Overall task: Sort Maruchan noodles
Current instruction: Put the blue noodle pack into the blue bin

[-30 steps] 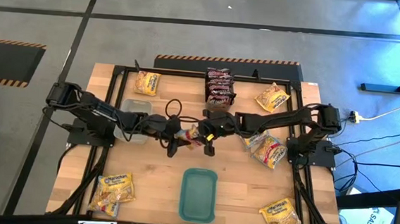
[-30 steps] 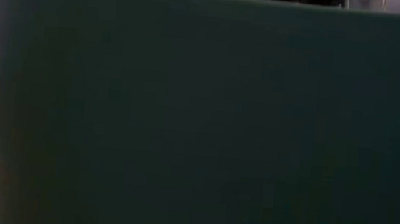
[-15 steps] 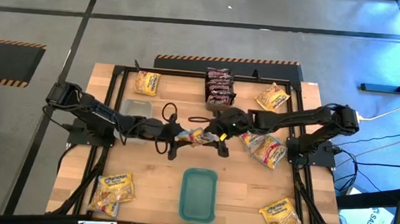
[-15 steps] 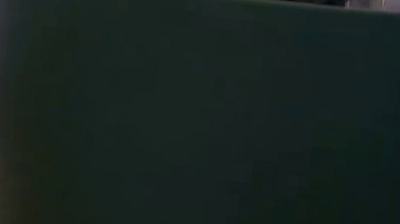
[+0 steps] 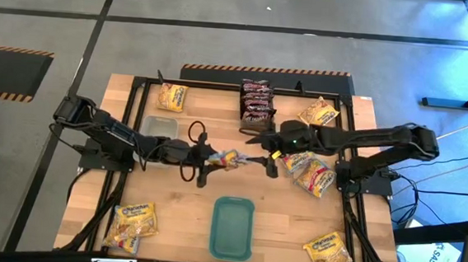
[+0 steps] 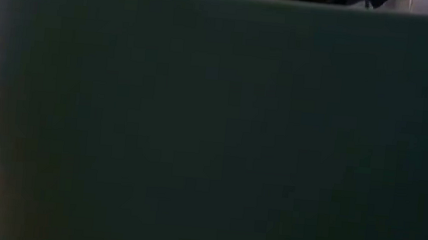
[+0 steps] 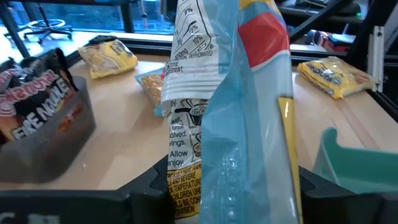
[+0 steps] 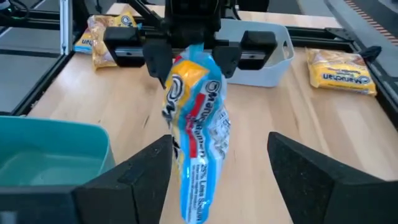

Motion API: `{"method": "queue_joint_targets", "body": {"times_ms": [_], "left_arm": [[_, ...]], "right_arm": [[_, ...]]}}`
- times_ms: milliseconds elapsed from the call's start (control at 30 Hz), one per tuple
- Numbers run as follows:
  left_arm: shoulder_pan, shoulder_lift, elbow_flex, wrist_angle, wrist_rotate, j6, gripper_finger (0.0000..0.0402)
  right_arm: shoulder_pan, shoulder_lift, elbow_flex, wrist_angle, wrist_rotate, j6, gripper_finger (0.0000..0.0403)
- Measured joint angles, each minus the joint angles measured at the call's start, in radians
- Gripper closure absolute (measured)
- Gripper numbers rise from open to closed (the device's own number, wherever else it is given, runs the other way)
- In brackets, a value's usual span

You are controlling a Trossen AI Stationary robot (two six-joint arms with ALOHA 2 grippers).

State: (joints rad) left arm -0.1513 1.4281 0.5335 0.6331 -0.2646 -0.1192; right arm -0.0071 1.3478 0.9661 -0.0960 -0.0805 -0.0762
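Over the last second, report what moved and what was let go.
The right tool let go of the blue noodle packet and drew back toward its own side. The left tool kept hold of the packet, which stayed above mid-table. The teal tray stayed put.

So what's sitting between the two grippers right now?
A pale blue noodle packet, clamped by the left gripper and hanging toward the open right gripper. The right wrist view shows it best.

The blue packet (image 7: 236, 118) reads "Allow", "enjoy"; the dark packets (image 7: 37, 109) read "FIRE NOODLE".
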Motion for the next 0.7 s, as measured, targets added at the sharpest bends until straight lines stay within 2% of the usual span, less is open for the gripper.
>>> {"method": "queue_joint_targets", "body": {"times_ms": [100,233,400,700], "left_arm": [[0.000,0.000,0.000,0.024,-0.007,0.018,0.0253],[0.000,0.000,0.000,0.075,-0.007,0.044,0.0253],[0.006,0.000,0.000,0.090,-0.011,0.045,0.0253],[0.010,0.001,-0.002,0.104,-0.014,0.044,0.0253]], "right_arm": [[0.001,0.006,-0.029,0.045,-0.018,0.018,0.0153],[0.001,0.066,-0.103,0.229,-0.053,0.064,0.0153],[0.001,0.133,-0.116,0.414,-0.147,0.123,0.0152],[0.000,0.207,-0.099,0.469,-0.087,0.147,0.0157]]}}
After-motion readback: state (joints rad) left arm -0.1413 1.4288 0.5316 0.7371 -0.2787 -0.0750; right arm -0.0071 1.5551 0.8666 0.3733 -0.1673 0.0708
